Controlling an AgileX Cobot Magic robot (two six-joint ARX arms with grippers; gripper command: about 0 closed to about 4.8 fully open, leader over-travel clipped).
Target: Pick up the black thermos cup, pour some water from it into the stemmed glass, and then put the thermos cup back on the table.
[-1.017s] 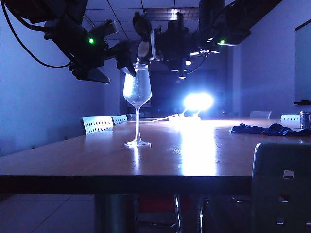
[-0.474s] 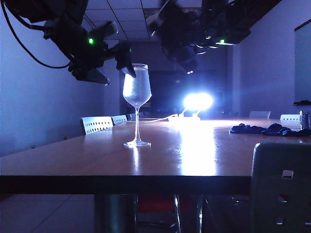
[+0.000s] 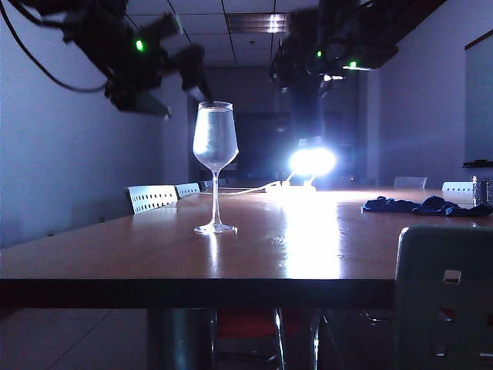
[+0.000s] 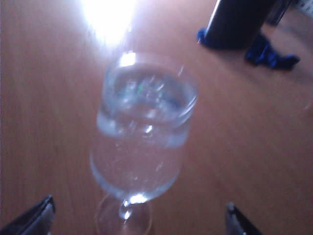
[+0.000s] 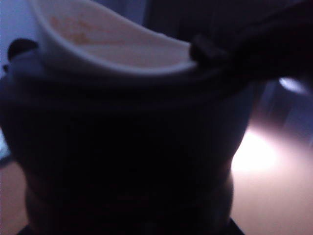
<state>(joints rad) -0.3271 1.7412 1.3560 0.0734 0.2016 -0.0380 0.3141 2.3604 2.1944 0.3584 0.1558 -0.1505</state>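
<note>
Left gripper (image 4: 139, 220): jaws fully spread and empty, held above the stemmed glass (image 3: 215, 166), which stands upright on the table (image 3: 154, 254) between and below the fingertips (image 4: 34, 218), no contact seen. Glass holds water nearly to the rim.

Right gripper (image 3: 312, 65): raised to the right of the glass, well apart from it, closed around the black thermos cup (image 5: 127, 147). Cup hangs roughly upright beneath the gripper, clear of the table, its pale inner rim showing at the top
</note>
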